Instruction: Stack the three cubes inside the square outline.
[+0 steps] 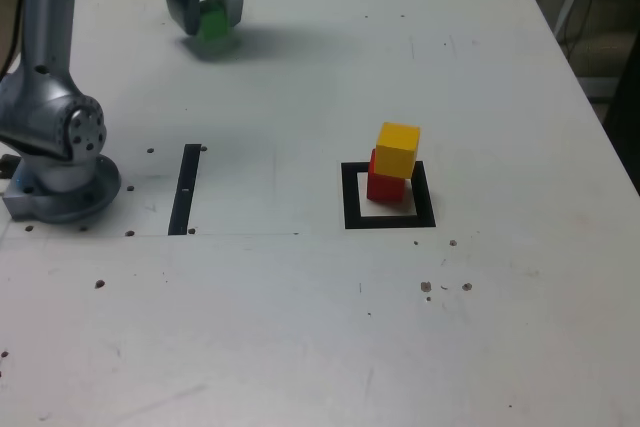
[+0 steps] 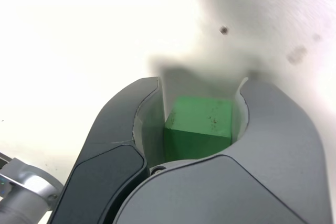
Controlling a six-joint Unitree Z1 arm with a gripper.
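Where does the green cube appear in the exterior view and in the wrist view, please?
Exterior view: the green cube is near the top of the picture, toward the exterior view's left, gripped in the claw, far from the square outline.
Wrist view: the green cube sits in the middle of the picture, between the two grey fingers.
Shared landmark: the claw closed around the cube, over the white table.
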